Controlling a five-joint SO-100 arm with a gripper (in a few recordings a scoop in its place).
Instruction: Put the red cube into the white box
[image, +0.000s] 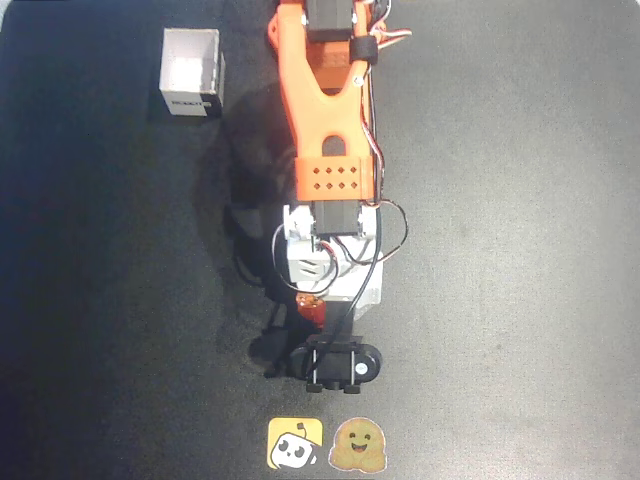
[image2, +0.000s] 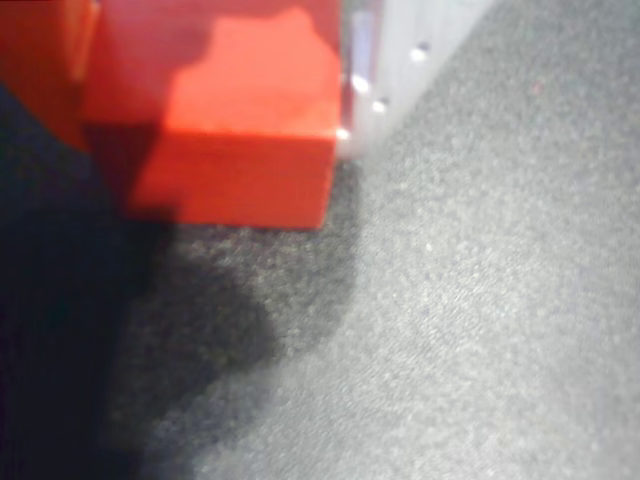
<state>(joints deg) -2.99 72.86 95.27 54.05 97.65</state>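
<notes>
Reaching down the dark mat (image: 520, 250), the orange arm (image: 325, 110) has its gripper (image: 312, 312) closed on the red cube (image: 313, 309), well apart from the white box (image: 190, 72) at upper left. Up close, the cube (image2: 240, 130) sits against a pale finger (image2: 400, 50); it is pinched.

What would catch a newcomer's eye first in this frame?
The orange arm runs down the middle of the overhead view, across a dark table. In the wrist view the red cube looms large at the top left, resting on the grey mat beside a pale gripper finger. The white box stands open-topped at the upper left of the overhead view, well apart from the arm, and two cartoon stickers sit at the bottom edge.
</notes>
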